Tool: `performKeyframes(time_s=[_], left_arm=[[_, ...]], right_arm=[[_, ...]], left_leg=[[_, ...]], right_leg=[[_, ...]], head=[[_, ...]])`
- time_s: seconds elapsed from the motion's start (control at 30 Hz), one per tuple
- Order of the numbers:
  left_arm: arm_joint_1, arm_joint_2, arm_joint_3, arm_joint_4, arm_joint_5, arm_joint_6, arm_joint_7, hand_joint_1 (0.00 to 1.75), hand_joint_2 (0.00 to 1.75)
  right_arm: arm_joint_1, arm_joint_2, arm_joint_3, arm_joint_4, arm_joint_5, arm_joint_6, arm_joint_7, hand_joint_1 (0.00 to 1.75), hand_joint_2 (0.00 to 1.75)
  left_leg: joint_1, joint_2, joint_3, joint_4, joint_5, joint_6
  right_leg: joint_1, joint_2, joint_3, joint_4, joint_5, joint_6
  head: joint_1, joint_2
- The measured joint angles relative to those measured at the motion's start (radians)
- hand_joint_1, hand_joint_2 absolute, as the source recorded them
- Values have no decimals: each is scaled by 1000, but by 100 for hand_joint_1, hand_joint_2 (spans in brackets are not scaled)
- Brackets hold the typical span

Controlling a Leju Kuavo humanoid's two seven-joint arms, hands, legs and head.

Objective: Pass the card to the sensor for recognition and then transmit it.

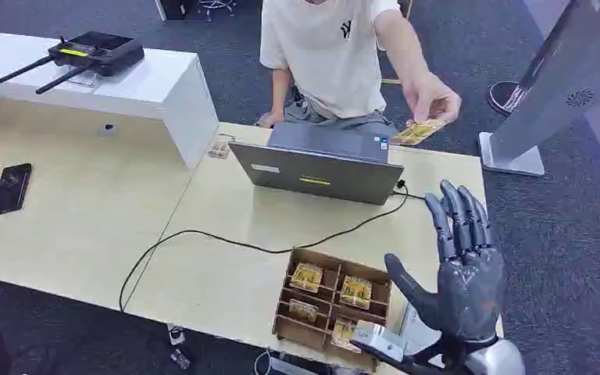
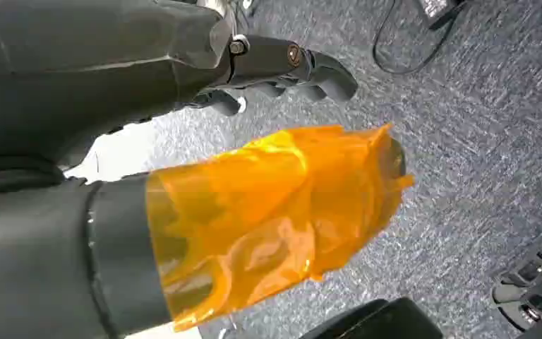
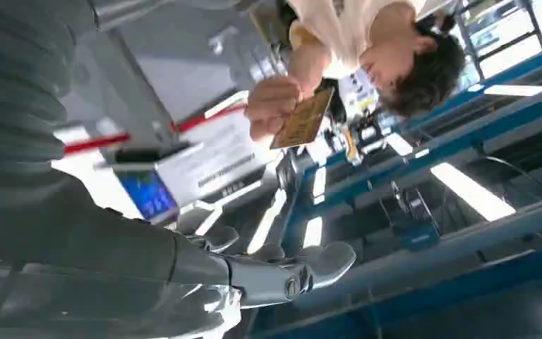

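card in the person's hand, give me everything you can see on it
The card is a thin, flat, gold-yellow rectangle with a darker printed pattern too small to read; it looks like stiff plastic. A person's hand pinches it at one end and holds it in the air beyond the open laptop, above the far right part of the table. In the right wrist view it shows tilted, one face towards the camera. The robot's right hand is raised, fingers spread, apart from it.

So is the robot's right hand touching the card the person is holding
Apart. In the head view the right hand is raised with its fingers spread, bare table and floor showing between it and the card in the person's hand.
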Motion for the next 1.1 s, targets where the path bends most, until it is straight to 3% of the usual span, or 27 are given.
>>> performKeyframes(time_s=[0.37,0.67,1.1], left_arm=[[-22,8,-76,-14,-7,-21,17,0,0],[-28,14,-126,-26,-10,-35,34,0,0],[-35,15,-162,-31,-16,-42,37,0,0]], right_arm=[[-180,3,0,223,197,-24,93,0,175],[-261,6,-4,333,304,-26,143,0,175],[-313,16,-11,402,336,-13,158,0,175]], left_leg=[[0,0,0,0,0,0],[0,0,0,0,0,0],[0,0,0,0,0,0]], right_leg=[[0,0,0,0,0,0],[0,0,0,0,0,0],[0,0,0,0,0,0]], head=[[0,0],[0,0],[0,0]])
